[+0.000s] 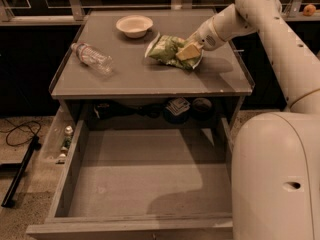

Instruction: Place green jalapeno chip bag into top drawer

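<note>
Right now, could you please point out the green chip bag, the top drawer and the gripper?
green chip bag (167,51), camera view, on its green middle.
top drawer (150,184), camera view, on its bare grey bottom.
gripper (192,50), camera view, tip at the bag's right end.

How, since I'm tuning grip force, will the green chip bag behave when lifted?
Probably light and floppy: the green jalapeno chip bag looks crumpled and puffy, so it may sag and crinkle. Its smooth film could slip under a weak pinch. The tool sits at one end of it, so the other end may droop.
</note>
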Robot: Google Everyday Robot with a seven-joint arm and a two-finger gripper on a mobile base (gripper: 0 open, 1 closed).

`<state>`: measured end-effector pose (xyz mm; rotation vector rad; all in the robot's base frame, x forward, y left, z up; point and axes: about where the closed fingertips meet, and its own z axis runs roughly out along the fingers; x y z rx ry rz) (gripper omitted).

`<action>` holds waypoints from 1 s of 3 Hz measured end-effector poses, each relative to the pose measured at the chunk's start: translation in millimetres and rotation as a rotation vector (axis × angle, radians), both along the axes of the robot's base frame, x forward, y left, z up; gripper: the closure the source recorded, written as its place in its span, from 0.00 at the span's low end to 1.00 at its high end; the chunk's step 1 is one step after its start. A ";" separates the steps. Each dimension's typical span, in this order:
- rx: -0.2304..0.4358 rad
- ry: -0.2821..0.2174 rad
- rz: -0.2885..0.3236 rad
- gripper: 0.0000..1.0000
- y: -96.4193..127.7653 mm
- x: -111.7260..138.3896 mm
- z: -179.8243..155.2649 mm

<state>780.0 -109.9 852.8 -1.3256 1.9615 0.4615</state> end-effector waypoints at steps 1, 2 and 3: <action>0.000 0.000 0.000 1.00 0.1 -0.1 0.0; -0.012 0.006 0.033 1.00 1.4 -12.7 4.0; 0.007 0.017 0.064 1.00 -4.9 -35.1 15.1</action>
